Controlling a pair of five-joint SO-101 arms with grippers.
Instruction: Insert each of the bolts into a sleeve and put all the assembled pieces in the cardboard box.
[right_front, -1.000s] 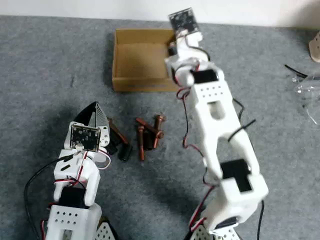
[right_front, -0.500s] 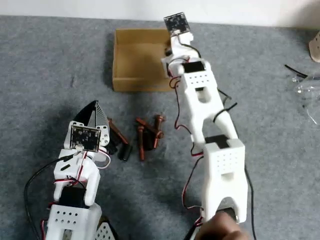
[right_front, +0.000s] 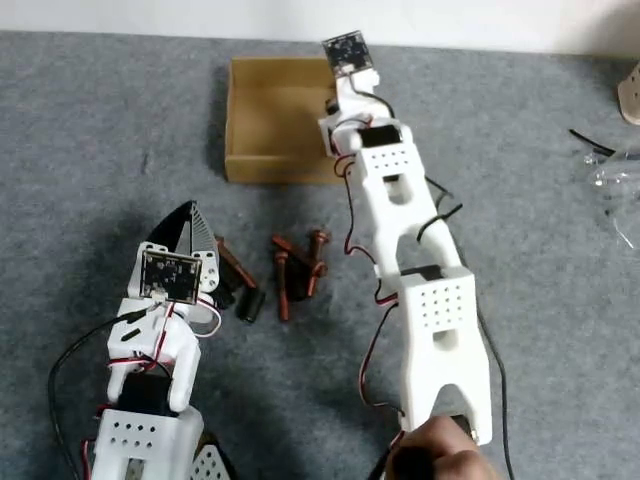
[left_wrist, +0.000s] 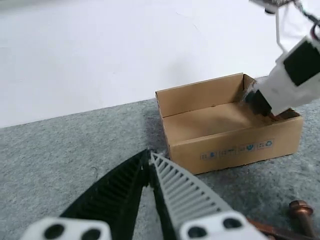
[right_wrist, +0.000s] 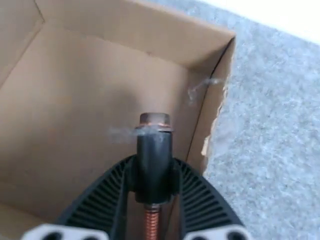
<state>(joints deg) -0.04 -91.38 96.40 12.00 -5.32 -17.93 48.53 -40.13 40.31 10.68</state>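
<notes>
Status: part done at best. Found at near left the left gripper (right_front: 192, 215), fingers pressed together on nothing, well above the grey mat (right_front: 100, 120). Counted just right of it several copper bolts (right_front: 283, 280) lying bare on the mat, with a black sleeve (right_front: 250, 303) among them; judged all of these yet to be joined and boxed. Noted farther off, toward the middle, the cardboard box (right_front: 280, 168), open at the top. Seen at its right end the right gripper (right_wrist: 152, 170), pinching an assembled piece (right_wrist: 154, 145), bolt head showing beyond a black sleeve and thread behind it, held over the box floor close to the right wall, not yet let go. Judged one piece ready for delivery, the remainder untouched.

Limits: cannot confirm the whole box floor, with the right arm across its right end in the high view; saw nothing lying on the exposed part. Cannot fix the number of bolts or sleeves, overlapping and partly tucked beside the left gripper. Cannot tell the piece's height above the floor.
</notes>
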